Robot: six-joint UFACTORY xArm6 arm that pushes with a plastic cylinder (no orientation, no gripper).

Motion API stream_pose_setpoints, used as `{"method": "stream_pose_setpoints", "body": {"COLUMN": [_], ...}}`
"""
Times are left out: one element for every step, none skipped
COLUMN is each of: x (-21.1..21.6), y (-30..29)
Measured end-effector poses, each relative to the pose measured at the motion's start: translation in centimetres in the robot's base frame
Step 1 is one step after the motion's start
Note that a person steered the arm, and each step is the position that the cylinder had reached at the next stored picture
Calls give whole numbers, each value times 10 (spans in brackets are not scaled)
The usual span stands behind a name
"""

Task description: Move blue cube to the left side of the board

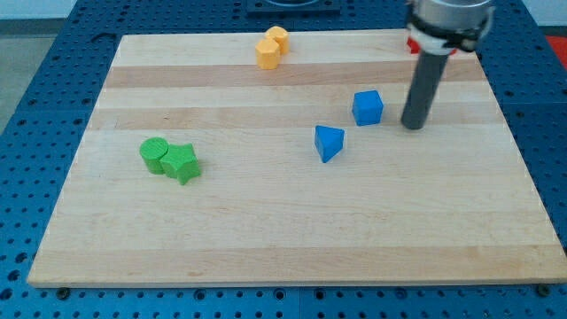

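The blue cube sits on the wooden board, right of centre in the upper half. My tip rests on the board just to the view's right of the cube, a small gap apart, slightly lower. A blue triangular block lies below and left of the cube.
A green cylinder and a green star-shaped block touch each other at the left. Two yellow blocks sit together near the top edge. A red block shows partly behind the rod at the top right.
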State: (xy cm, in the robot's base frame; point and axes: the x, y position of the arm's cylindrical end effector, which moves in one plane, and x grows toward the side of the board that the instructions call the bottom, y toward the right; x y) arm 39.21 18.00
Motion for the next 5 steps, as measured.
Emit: {"method": "stream_pose_setpoints", "body": {"x": [-19,-14,-9,-11,-6], "y": [-23,-112,-199,-185,-152]}}
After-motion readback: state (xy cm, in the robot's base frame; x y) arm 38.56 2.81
